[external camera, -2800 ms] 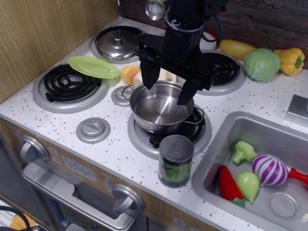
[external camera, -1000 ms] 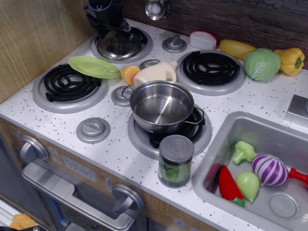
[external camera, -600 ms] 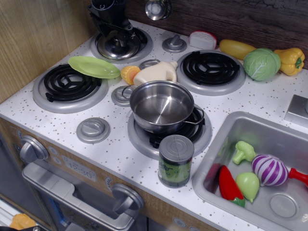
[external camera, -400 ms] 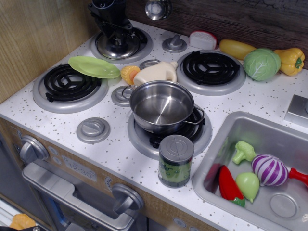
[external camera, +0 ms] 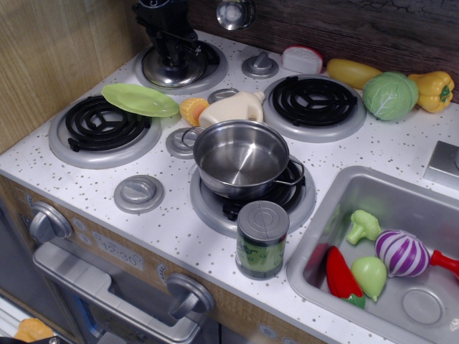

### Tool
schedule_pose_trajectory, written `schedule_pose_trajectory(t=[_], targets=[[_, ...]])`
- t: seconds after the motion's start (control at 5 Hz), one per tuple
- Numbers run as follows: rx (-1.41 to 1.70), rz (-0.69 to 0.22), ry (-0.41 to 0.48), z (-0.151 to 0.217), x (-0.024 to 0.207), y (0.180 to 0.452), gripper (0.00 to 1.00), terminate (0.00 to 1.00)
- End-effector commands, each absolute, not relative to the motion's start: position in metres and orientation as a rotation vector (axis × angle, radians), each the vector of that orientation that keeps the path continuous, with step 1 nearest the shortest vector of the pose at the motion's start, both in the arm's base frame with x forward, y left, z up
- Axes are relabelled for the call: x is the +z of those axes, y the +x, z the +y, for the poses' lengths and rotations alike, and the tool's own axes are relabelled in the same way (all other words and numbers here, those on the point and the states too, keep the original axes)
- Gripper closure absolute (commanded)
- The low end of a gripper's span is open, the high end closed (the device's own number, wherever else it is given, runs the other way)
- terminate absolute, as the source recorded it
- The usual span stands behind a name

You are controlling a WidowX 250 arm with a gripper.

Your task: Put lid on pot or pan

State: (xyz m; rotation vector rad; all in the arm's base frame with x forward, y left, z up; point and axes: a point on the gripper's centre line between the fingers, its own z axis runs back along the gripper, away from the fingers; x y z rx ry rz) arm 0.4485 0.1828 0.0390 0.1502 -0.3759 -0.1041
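Note:
The lid [external camera: 159, 72], round shiny domed steel, lies on the back-left burner. My black gripper [external camera: 176, 56] stands somewhat tilted on its middle. The fingers are drawn in close around the centre knob, which they hide. The lid still rests flat on the burner. The pot [external camera: 240, 159], a shiny steel saucepan with thin dark loop handles, stands open and empty on the front-right burner, well to the right and nearer the front than the gripper.
A light green oval plate [external camera: 140, 99] leans on the front-left burner [external camera: 104, 125]. A cream toy jug [external camera: 233, 109] lies just behind the pot. A dark green can [external camera: 262, 239] stands in front of it. Toy vegetables line the back wall and fill the sink [external camera: 373, 186].
The gripper moved from above the pot to the back-left burner, came down onto the lid, and its fingers narrowed around the knob. The pot and lid have not moved.

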Motion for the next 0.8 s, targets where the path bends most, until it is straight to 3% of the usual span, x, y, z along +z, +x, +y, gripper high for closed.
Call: schedule_pose_trajectory(t=[0.0,0.2,0.4,0.6], targets=[[-0.085,-0.357,0.222,0.177,0.105,0.449,1.0,0.0],[-0.02,-0.331,0.264,0.155,0.138,0.435,1.0,0.0],[0.102,-0.292,0.309,0.111,0.156,0.402,1.0,0.0],[0.224,-0.295,0.369,0.065,0.158,0.36,1.0,0.0]])
